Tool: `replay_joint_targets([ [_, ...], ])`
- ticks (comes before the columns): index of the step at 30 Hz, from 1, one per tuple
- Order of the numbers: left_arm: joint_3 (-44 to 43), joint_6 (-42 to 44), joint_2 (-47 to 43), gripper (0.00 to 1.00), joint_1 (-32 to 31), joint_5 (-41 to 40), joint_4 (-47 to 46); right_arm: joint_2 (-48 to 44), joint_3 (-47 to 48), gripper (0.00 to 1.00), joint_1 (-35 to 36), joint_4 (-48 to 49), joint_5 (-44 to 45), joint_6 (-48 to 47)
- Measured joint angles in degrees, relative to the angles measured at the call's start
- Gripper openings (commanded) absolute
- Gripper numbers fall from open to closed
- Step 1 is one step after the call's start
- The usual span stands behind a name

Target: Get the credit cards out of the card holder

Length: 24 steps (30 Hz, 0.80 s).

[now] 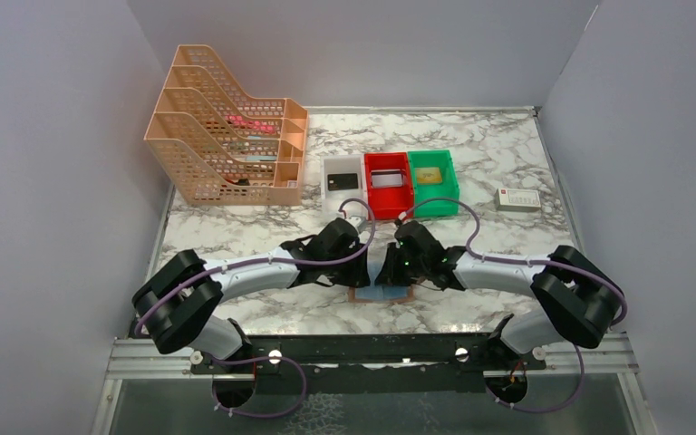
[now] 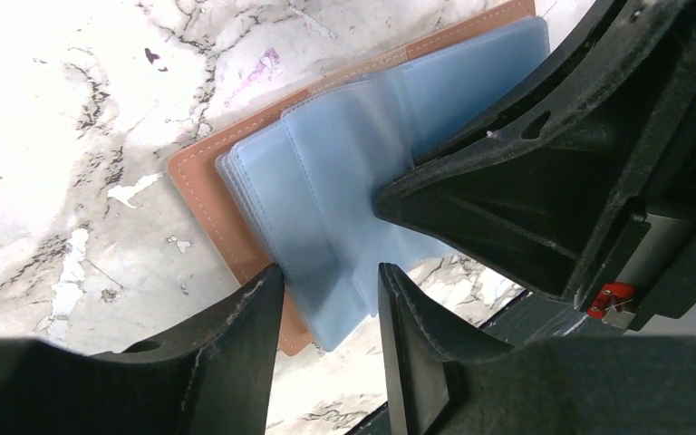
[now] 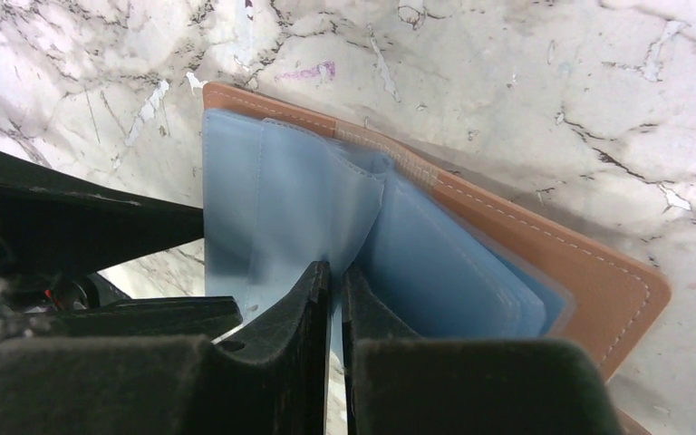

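Observation:
The tan card holder [image 1: 362, 296] lies spread open on the marble between both grippers, its pale blue inner panels [image 2: 344, 163] facing up. My right gripper [image 3: 335, 270] is shut on one blue panel [image 3: 272, 208] and pinches it upright near the fold. My left gripper [image 2: 330, 276] is open, its fingers on either side of the near corner of the blue stack. No card shows inside the panels. A black credit card [image 1: 343, 180] lies in the white bin [image 1: 327, 169]. A pale card [image 1: 390, 179] lies in the red bin [image 1: 369, 186].
A green bin [image 1: 450, 186] stands beside the red one. A peach file organiser [image 1: 227, 127] sits at the back left. A small white box [image 1: 517, 199] lies at the right. The table's front rail [image 1: 372, 349] runs just in front of the card holder.

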State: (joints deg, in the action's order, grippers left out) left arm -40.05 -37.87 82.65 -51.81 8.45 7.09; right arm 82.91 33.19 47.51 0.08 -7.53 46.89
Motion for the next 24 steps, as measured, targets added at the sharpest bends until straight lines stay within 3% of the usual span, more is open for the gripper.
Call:
replay_joint_targets([
  [5,0.0,-0.3,-2.1,0.54,-0.2,-2.2,0.6,-1.0,-2.6,0.09,-1.5,3.4,-1.8,0.6],
  [15,0.0,-0.6,-4.3,0.57,-0.2,-3.4,0.3,0.0,-13.9,0.09,-9.2,22.7,-15.7,9.1],
  [24,1.2,-1.9,-2.5,0.57,-0.2,-0.2,-3.4,0.4,-14.8,0.1,-10.5,24.4,-17.3,11.0],
])
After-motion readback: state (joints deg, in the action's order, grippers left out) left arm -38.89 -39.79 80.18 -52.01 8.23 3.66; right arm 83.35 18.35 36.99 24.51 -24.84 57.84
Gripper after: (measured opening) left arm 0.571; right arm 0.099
